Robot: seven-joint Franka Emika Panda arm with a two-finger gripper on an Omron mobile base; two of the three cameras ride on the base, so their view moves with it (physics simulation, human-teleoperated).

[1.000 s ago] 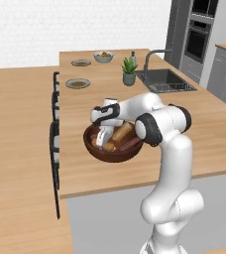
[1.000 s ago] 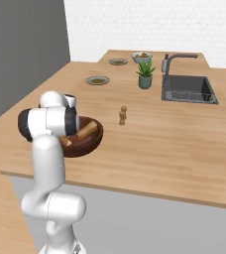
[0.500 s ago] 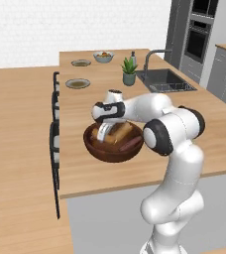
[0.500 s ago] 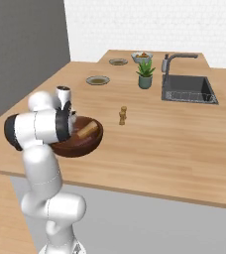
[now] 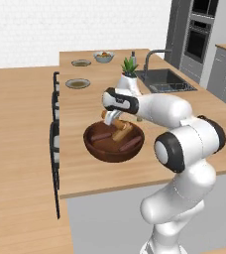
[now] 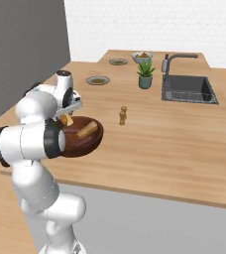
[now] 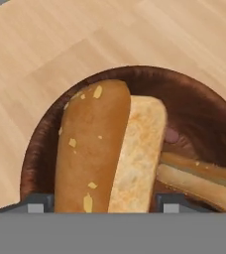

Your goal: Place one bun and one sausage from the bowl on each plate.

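Fingers (image 7: 39, 202): two dark tips, one at each side of a bun (image 7: 107, 149), closed against its flanks and gripping it; the split, toasted face of the bun points to one side, the seeded brown crust to the other, which suits a sideways pinch across the narrow width. Gripper (image 5: 111, 118): hanging over the bowl (image 5: 92, 147), bun raised just above the contents, apparently so it can be carried clear without dragging the rest. Bowl: wide, dark reddish-brown, thick-walled, standing on the wooden counter (image 5: 85, 108) near its front edge, within easy reach of the arm. Contents: a second bun (image 5: 121, 132) lying tilted against the inside, and sausages (image 5: 130, 145) lying flat on the bottom; one sausage end (image 7: 171, 135) shows just beside the held bun in the hand view. Plates: near plate (image 5: 78, 83) and far plate (image 5: 81, 63), both well apart from the bowl toward the back of the counter, both awaiting a bun and a sausage by the look of them, though their surfaces are too small to read surely. Other items: pale fruit bowl (image 5: 104, 56), potted plant (image 5: 129, 69), small pepper mill (image 6: 122, 115), sink (image 5: 166, 80) with tap, all off the likely path to the plates.
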